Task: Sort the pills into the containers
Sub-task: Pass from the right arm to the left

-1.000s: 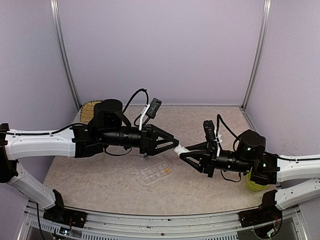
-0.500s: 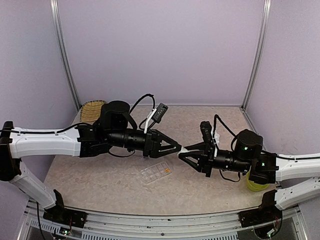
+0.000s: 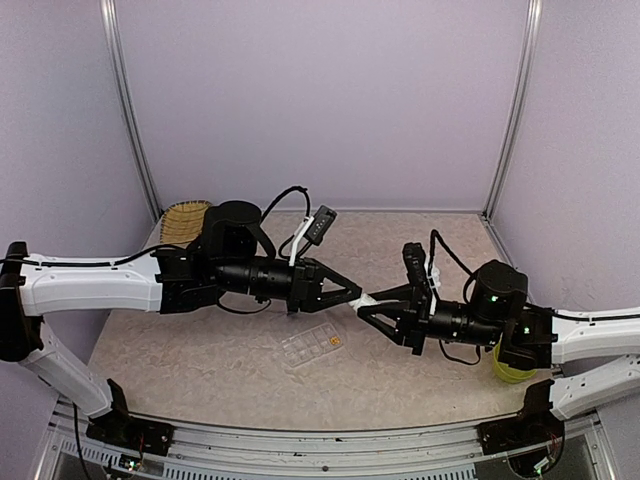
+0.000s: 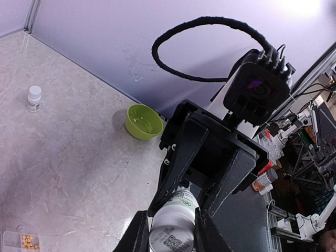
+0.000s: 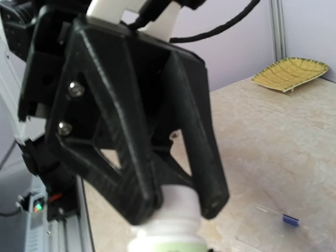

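- The pills (image 4: 29,242) that can be made out are a small cluster of orange-yellow ones. They lie in one cell at the right end of the organizer box (image 3: 300,352).
- The clear, flat box lies on the worktop (image 3: 200,350), a little in front of and below the spot where the two arms meet. Nothing touches it, and its other cells are too small to read from above.
- Above the box, a white bottle (image 4: 172,228) with a green-marked label hangs in the air between the two arms, lying roughly level.
- The left end effector (image 5: 178,202) is closed tightly on one end of that bottle. The right wrist view shows its black fingers pinching the plain white end.
- The right end effector (image 4: 182,202) is closed on the other end of the same bottle, its fingers clamped against the sides. The two end effectors face each other nearly tip to tip.
- A yellow-green bowl (image 4: 143,122) sits on the right side of the worktop, near the wall and partly hidden under the right arm in the top view.
- A small white bottle (image 4: 33,98) stands upright on the worktop, well apart from the bowl.
- A yellow woven dish (image 5: 291,73) rests in the far left corner, behind the left arm.
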Motion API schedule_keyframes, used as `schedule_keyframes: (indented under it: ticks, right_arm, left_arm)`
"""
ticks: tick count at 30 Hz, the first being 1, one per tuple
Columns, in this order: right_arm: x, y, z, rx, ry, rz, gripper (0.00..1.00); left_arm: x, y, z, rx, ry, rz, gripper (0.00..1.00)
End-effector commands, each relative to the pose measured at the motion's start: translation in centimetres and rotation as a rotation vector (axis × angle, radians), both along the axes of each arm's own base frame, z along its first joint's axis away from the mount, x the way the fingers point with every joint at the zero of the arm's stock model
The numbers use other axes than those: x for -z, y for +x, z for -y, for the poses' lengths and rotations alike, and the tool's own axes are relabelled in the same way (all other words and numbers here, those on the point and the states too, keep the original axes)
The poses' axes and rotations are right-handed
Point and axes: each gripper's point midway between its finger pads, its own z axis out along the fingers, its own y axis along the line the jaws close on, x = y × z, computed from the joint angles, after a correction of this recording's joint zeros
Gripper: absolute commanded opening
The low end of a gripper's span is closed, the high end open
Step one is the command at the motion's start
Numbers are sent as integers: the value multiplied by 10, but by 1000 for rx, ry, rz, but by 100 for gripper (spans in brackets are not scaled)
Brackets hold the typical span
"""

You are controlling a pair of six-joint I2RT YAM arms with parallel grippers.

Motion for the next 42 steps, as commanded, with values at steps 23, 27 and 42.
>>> schedule_keyframes:
  ticks: [23, 27, 42]
  right_arm:
    - [-16, 0, 2, 1, 110, -23, 0]
    - [-16, 0, 2, 2, 111, -19, 0]
    - [-15, -1, 1, -6, 108, -17, 0]
  left_arm:
    - [-18, -1, -4, 4, -43, 9, 60]
    - [-13, -1, -1, 13, -31, -1, 61]
    - [-6, 1, 1, 4, -15, -7, 50]
